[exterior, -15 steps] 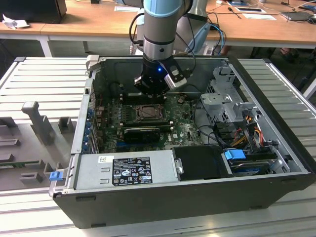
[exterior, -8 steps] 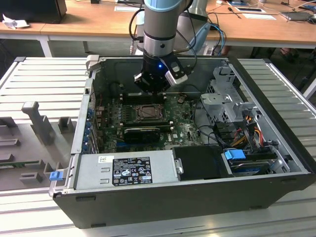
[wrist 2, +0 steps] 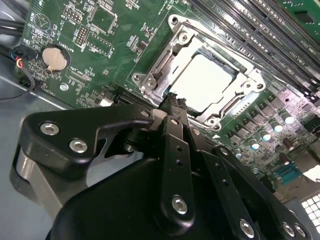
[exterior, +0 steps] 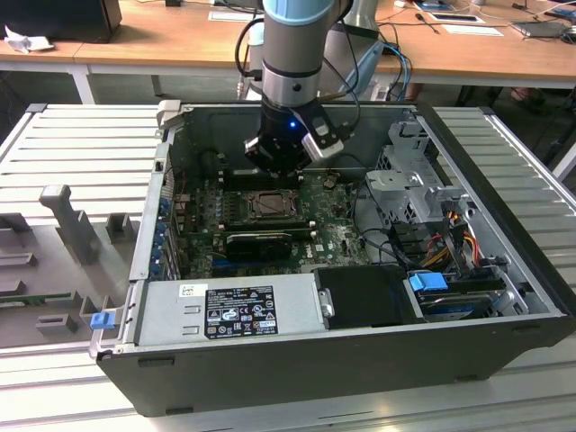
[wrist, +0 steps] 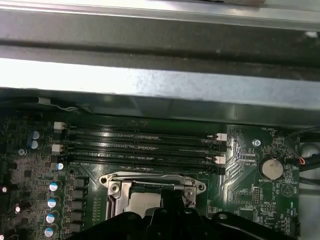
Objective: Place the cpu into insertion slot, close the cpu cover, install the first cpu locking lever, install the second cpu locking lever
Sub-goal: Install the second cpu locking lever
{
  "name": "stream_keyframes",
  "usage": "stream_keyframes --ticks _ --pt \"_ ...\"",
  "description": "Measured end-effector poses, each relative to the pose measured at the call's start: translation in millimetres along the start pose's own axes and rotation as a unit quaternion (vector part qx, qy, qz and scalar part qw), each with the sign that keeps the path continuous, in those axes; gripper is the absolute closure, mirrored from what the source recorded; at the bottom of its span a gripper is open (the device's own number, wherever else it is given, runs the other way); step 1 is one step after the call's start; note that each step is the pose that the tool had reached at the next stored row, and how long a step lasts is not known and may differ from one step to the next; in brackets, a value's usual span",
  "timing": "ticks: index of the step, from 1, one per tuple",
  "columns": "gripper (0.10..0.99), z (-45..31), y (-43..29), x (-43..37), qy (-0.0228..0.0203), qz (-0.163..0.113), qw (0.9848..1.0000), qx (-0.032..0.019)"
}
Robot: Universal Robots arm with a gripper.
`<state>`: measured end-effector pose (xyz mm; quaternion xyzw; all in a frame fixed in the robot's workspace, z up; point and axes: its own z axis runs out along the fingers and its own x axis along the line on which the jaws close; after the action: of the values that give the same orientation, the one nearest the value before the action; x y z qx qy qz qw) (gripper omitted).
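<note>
Case: open dark computer case (exterior: 342, 360) sits closest in the exterior view, its front wall cutting off the board's near edge.
Arm: big arm (exterior: 292, 63) drops in from above, top cropped away.
Motherboard: green motherboard (exterior: 333, 229) lies flat inside, partly shadowed.
Gripper: black gripper (wrist 2: 172, 105) hangs just above the socket's edge; fingertips look pressed together, holding nothing I can make out; its body blocks the nearer socket corner in both wrist views.
Cpu cover: silver cpu cover (wrist 2: 150, 65) lies down around the chip.
Cpu: pale cpu (wrist 2: 205, 82) sits in the insertion slot (exterior: 269, 205), showing through the window.
Levers: hard to make out.
</note>
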<state>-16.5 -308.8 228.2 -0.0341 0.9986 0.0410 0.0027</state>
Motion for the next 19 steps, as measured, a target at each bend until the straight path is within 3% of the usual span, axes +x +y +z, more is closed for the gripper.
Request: stream_keyframes --ticks 19 --pt "0.98 -1.3 -18.2 1.3 0.0 0.0 1.0 -0.0007"
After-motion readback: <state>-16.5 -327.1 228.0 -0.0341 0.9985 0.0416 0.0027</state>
